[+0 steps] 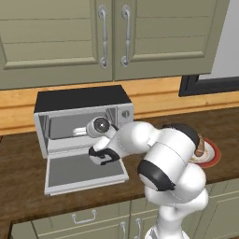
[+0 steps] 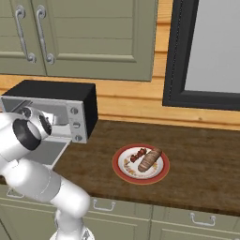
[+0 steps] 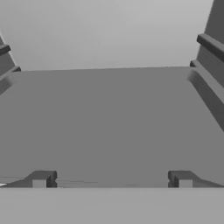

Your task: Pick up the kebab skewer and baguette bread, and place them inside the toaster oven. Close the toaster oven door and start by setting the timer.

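Hand reaching into the open oven

Hand point(image 3: 112, 181) sits at the mouth of the toaster oven point(image 1: 84, 100), fingers spread wide and pinching nothing, facing the bare grey interior. The toaster oven door point(image 1: 70, 175) lies dropped flat on the brown bench point(image 2: 201, 159). Well to the right, a red-rimmed plate point(image 2: 121, 172) holds the kebab skewer point(image 2: 138, 153) just beside the baguette bread point(image 2: 150, 160)

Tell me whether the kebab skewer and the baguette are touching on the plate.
Cannot tell. In the right base view the kebab skewer lies right beside the baguette on the red-rimmed plate, too small to show contact or a gap.
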